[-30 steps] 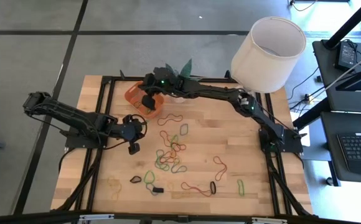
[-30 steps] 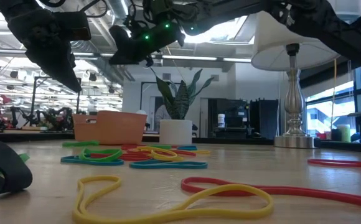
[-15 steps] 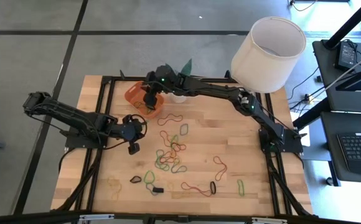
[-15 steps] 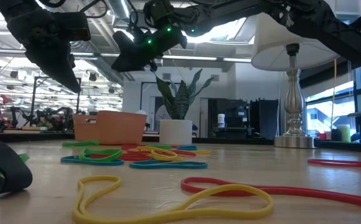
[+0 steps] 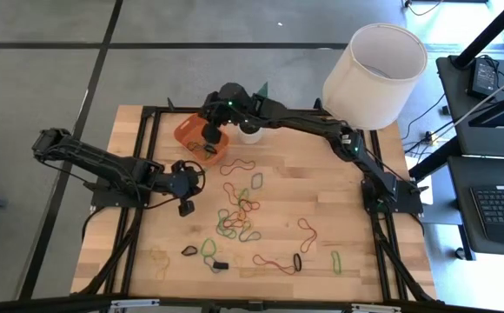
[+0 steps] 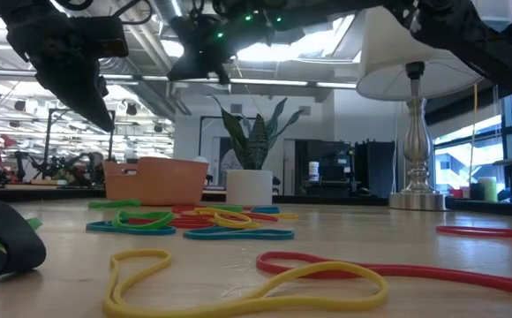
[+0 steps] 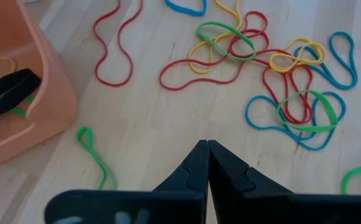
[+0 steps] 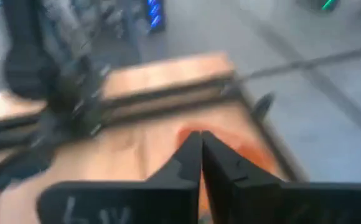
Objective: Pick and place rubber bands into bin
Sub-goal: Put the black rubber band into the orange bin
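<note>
No lettering I can read.
Pale smudges on my right gripper (image 8: 199, 165) housing may be printed marks, but they blur past reading; my left gripper (image 7: 206, 163) shows similar faint streaks.

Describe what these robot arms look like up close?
Both arms are dark, jointed metal links. The right arm shows small green lights near its wrist. Each gripper, left and right, ends in two black, tapered fingers, with faint pale markings on the body behind them.

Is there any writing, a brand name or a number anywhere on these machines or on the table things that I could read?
None can be read.
Pale marks on the left end effector housing: too faint to read.
Similar marks on the right end effector housing: blurred, unreadable.
</note>
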Robot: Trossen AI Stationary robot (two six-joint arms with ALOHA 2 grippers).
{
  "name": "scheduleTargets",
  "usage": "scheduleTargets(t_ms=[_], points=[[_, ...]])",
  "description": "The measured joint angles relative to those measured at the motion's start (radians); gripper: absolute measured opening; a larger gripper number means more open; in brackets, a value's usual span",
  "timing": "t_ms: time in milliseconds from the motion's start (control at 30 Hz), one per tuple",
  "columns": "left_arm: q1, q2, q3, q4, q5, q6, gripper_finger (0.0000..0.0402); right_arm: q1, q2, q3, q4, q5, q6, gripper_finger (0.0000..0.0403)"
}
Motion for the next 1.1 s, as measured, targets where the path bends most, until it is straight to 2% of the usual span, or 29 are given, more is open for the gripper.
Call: scheduleTargets(t_ms=[133,333,533,633,733,800,1000,1100], points=[[0.0,0.0,0.0,-0.001,0.029,0.011,0.0003,-0.005,-0.016,-0.004,-0.119,-0.075,0.047,0.0006],[-0.001,0.0,0.0,0.0,0.126,0.073,0.0003,0.059,-0.026,-0.004,-0.264,-0.061,0.048,0.0003],[-0.009,0.0,0.0,-0.001,0.169,0.118,0.0003,0.15,-0.042,-0.005,-0.387,0.063,0.055,0.0002],[-0.024,0.0,0.0,-0.001,0.17,0.134,0.0003,0.19,-0.06,-0.056,-0.441,0.148,0.097,0.0002],[-0.035,0.0,0.0,-0.001,0.169,0.145,0.0003,0.233,-0.114,-0.181,-0.442,0.202,0.155,0.0002],[-0.041,0.0,0.0,0.0,0.168,0.145,0.0003,0.262,-0.177,-0.311,-0.402,0.227,0.207,0.0002],[-0.047,0.0,0.0,0.001,0.168,0.144,0.0003,0.349,-0.451,-0.807,-0.089,0.249,0.399,0.0004],[-0.046,0.0,0.0,0.001,0.168,0.144,0.0003,0.389,-0.592,-1.006,0.027,0.253,0.469,0.0004]])
